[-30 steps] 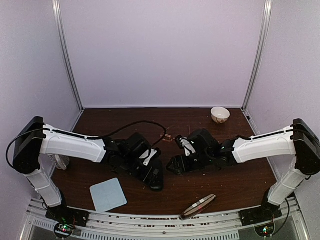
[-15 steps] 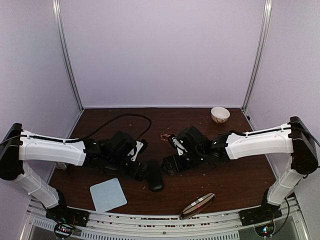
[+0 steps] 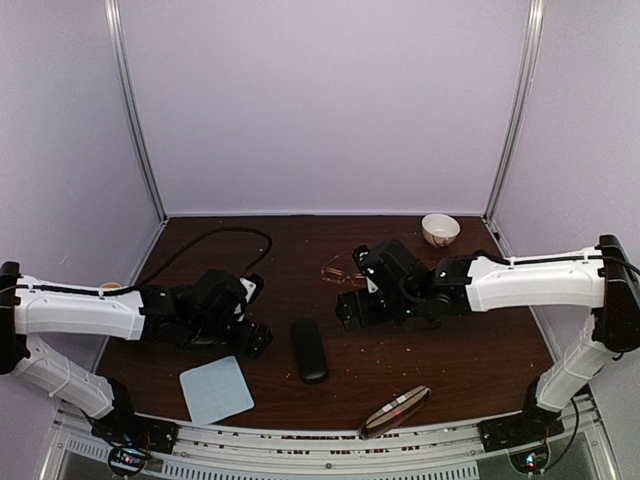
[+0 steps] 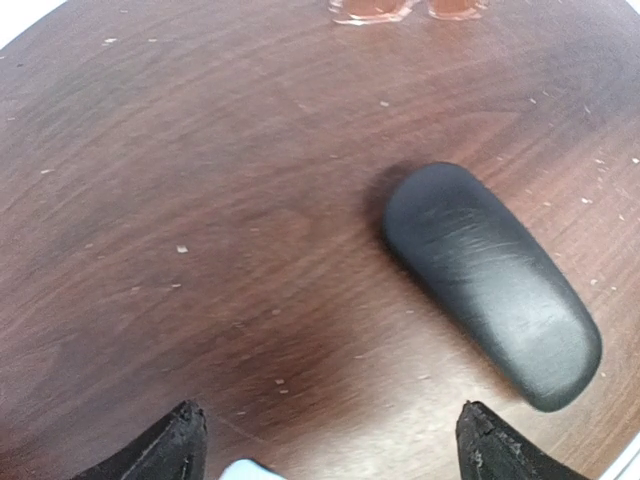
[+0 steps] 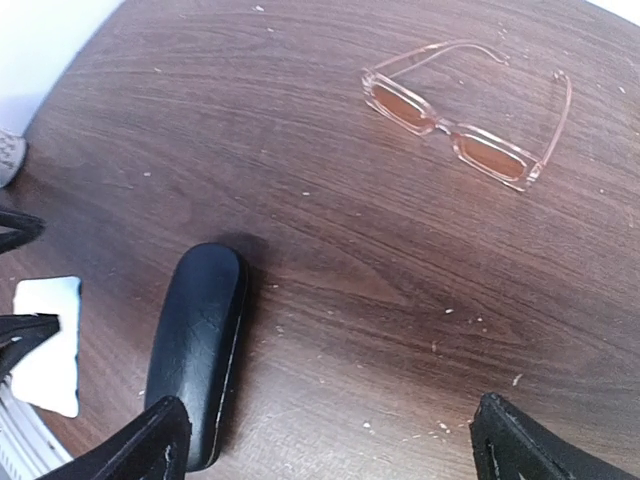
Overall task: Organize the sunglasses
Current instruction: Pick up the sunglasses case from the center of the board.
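One pair of sunglasses (image 3: pixel 338 270) with a thin reddish frame lies unfolded on the table behind the grippers. It shows clearly in the right wrist view (image 5: pixel 465 115) and only at the top edge of the left wrist view (image 4: pixel 405 8). A closed black oblong case (image 3: pixel 310 350) lies free between the arms, ahead and right of the left fingers (image 4: pixel 490 280) and beside the right gripper's left finger (image 5: pixel 200 345). My left gripper (image 3: pixel 254 338) (image 4: pixel 335 450) is open and empty, left of the case. My right gripper (image 3: pixel 347 308) (image 5: pixel 340 445) is open and empty, between case and sunglasses.
A light blue cloth (image 3: pixel 215 390) lies near the front left. A brown striped case (image 3: pixel 397 410) rests at the front edge, right of centre. A small bowl (image 3: pixel 440 229) stands at the back right. A black cable (image 3: pixel 215 240) loops over the back left.
Both arms have drawn back from the black case, the left one leftward and the right one back and right. Both grippers opened wider, and the case now lies free.
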